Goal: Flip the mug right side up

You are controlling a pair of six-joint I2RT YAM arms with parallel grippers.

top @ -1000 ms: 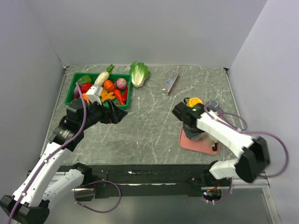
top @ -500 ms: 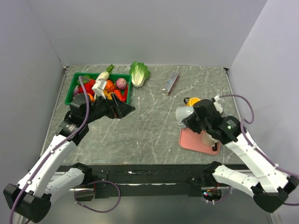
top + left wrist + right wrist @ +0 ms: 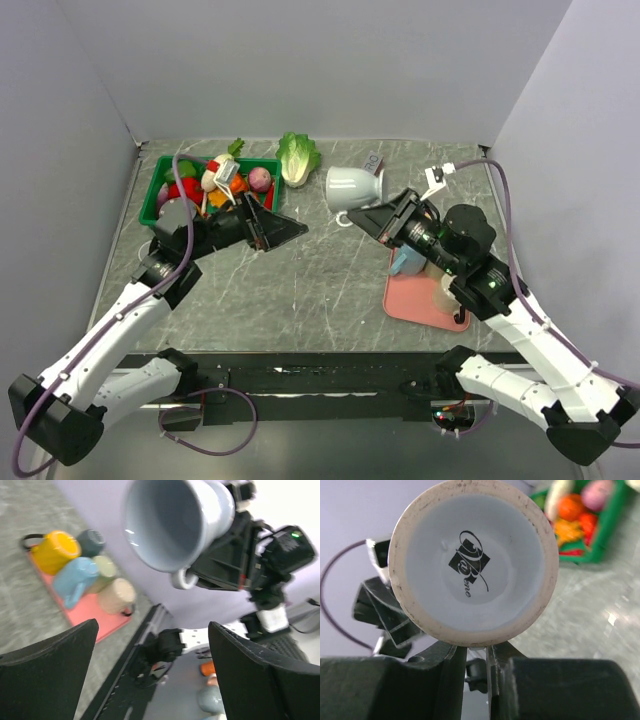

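Note:
A pale white-blue mug (image 3: 352,187) hangs in the air over the table's back middle, lying sideways with its mouth toward the left. My right gripper (image 3: 364,214) is shut on its handle from the right. The right wrist view shows the mug's base with a printed logo (image 3: 472,562), the handle pinched between my fingers (image 3: 450,680). My left gripper (image 3: 286,228) is open and empty, pointing right, a short way left of the mug. In the left wrist view the mug's open mouth (image 3: 170,525) faces me.
A pink tray (image 3: 420,308) at the right holds several other mugs, among them a blue one (image 3: 405,262) and a beige one (image 3: 450,297). A green basket (image 3: 158,190) of toy vegetables stands at back left, a lettuce (image 3: 298,155) beside it.
My right gripper has lifted the mug from the tray area up and to the left and tipped it sideways. My left gripper has reached right toward it.

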